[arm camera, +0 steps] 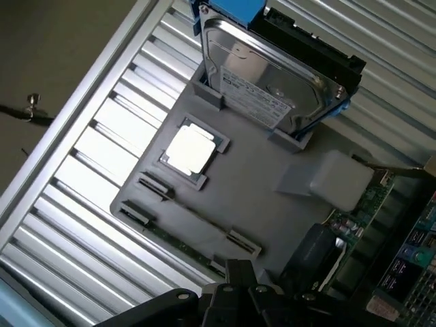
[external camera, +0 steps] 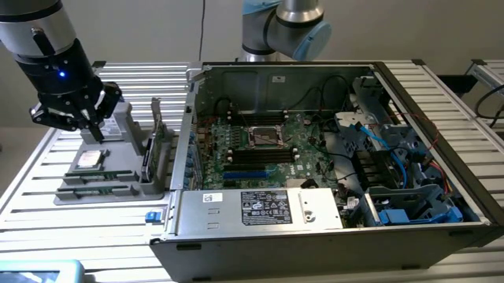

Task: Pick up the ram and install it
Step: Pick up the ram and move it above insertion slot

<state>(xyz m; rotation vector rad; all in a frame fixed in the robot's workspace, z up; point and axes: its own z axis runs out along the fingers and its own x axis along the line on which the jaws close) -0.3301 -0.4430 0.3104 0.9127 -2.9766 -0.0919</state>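
Two ram sticks lie on edge in the slots of a grey holder tray (external camera: 150,187): one ram stick (external camera: 98,175) closer to the processor, the other ram stick (external camera: 94,191) at the tray's front edge. In the wrist view the front ram stick (arm camera: 178,235) shows as a thin green line between its end clips. My gripper (external camera: 96,134) hangs above the tray's back part, beside the upright hard drive (external camera: 120,125). Its dark fingers stand together at the gripper (arm camera: 238,274), shut and holding nothing.
A square processor (arm camera: 191,150) rests in a tray pocket, and a green expansion card (external camera: 157,141) stands at the tray's right side. The open computer case (external camera: 409,236) with its motherboard (external camera: 260,150) takes up the exterior view's right. The ribbed metal table (external camera: 87,230) lies around them.
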